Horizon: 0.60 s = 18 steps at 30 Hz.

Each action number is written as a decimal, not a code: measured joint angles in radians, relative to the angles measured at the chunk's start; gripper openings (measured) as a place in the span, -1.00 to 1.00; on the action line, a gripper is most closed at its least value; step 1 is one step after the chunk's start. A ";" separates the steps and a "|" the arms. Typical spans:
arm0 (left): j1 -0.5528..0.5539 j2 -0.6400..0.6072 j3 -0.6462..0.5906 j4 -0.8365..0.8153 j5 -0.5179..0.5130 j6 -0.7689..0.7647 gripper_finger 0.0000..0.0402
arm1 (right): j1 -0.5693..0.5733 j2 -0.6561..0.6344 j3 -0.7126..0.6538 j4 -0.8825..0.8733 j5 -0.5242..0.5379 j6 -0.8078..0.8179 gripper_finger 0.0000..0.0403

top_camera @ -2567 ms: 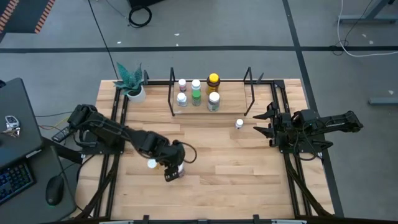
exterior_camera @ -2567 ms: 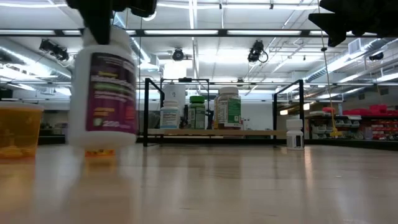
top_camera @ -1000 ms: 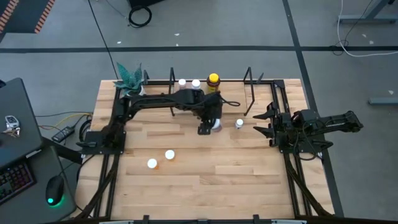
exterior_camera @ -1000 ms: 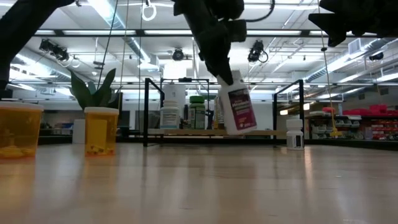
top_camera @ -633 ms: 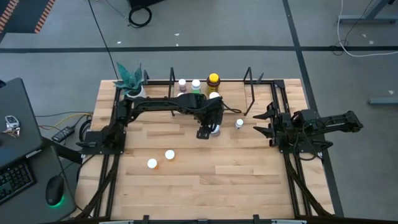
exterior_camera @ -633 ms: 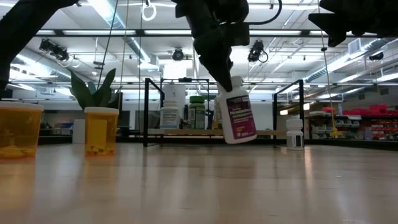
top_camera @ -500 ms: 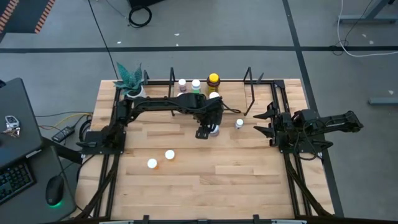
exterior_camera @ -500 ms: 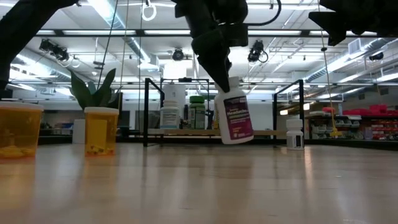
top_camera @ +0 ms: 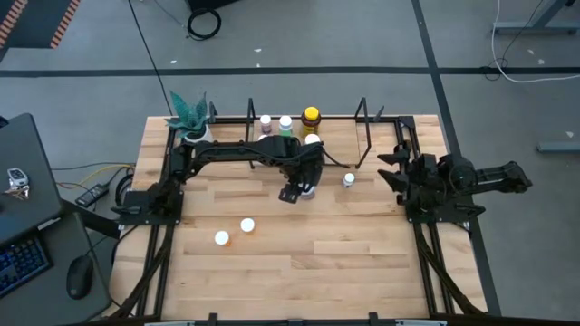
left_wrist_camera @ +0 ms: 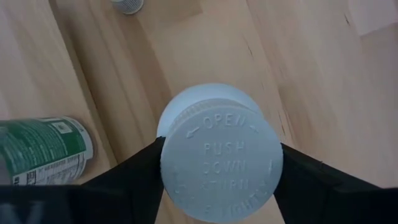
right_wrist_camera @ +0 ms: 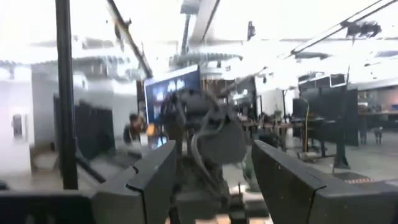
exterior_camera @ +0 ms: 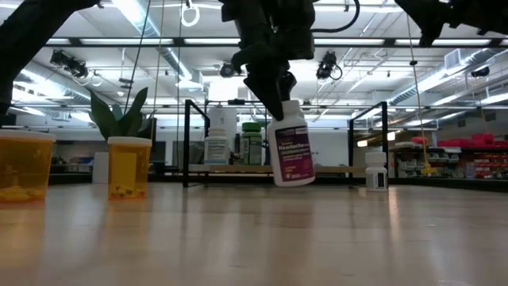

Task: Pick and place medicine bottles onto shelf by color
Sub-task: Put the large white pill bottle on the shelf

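My left gripper (top_camera: 302,186) is shut on a white medicine bottle (exterior_camera: 290,153) with a purple label, in front of the shelf (top_camera: 340,150). The shelf holds several bottles standing on their bases, among them a green one (exterior_camera: 252,144) and a yellow-capped one (top_camera: 311,115). A small white bottle (top_camera: 348,180) stands on the table right of the held one. Two orange white-capped bottles (top_camera: 246,225) (top_camera: 221,238) stand nearer the near-left. My right gripper (top_camera: 391,167) hangs open above the table's right side, touching nothing. My left gripper pinches the bottle's white cap (left_wrist_camera: 221,163) between its two fingers (left_wrist_camera: 140,177), one on each side, coming from above and slanting. The bottle hangs tilted below the fingers (exterior_camera: 274,83), its base (exterior_camera: 287,183) low over the table; whether it touches the wood I cannot tell.
A white pot with a teal plant (top_camera: 194,127) stands at the far-left corner beside the shelf's black wire upright (top_camera: 250,136). Black rails run down both table sides. Bare wood spreads across the near half of the table (top_camera: 344,254).
My left gripper has carried the bottle toward the far edge and the table's right at about the same height; the bottle now hangs more tilted. My right gripper has risen slightly and shifted toward the far edge, still open.
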 joint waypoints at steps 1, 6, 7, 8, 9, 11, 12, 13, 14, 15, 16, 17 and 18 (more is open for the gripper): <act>-0.002 0.000 0.000 -0.004 0.000 0.007 0.27 | -0.008 0.027 0.007 -0.010 -0.004 -0.010 0.08; -0.006 0.000 0.000 -0.027 0.001 0.030 0.27 | -0.047 0.201 0.010 -0.007 0.057 -0.022 0.08; -0.006 0.000 0.000 -0.028 0.002 0.030 0.26 | -0.052 0.234 0.010 0.006 0.064 -0.017 0.08; -0.006 0.000 0.000 -0.029 0.002 0.030 0.25 | -0.058 0.264 0.010 0.020 0.065 -0.013 0.08; -0.005 0.000 0.000 -0.033 0.001 0.031 0.25 | -0.062 0.289 0.010 0.030 0.063 -0.012 0.08; -0.005 -0.001 0.000 -0.049 0.000 0.039 0.26 | -0.065 0.329 0.010 0.031 0.041 -0.010 0.08; -0.005 -0.001 0.000 -0.054 0.000 0.044 0.27 | -0.065 0.344 0.010 0.025 0.027 -0.007 0.08; -0.005 -0.001 0.000 -0.056 0.000 0.050 0.30 | -0.065 0.359 0.010 0.018 0.016 -0.001 0.08; -0.005 0.001 0.000 -0.059 0.000 0.054 0.33 | -0.065 0.372 0.010 0.013 0.010 0.009 0.08; -0.006 0.005 0.000 -0.060 0.000 0.058 0.35 | -0.065 0.383 0.010 0.011 0.009 0.018 0.07; -0.006 0.010 0.000 -0.062 0.000 0.062 0.38 | -0.065 0.390 0.010 0.015 0.010 0.019 0.07; -0.006 0.015 0.000 -0.067 0.000 0.065 0.39 | -0.065 0.393 0.010 0.018 0.011 0.019 0.07; -0.006 0.025 0.002 -0.063 0.000 0.066 0.40 | -0.066 0.396 0.011 0.025 0.015 0.019 0.07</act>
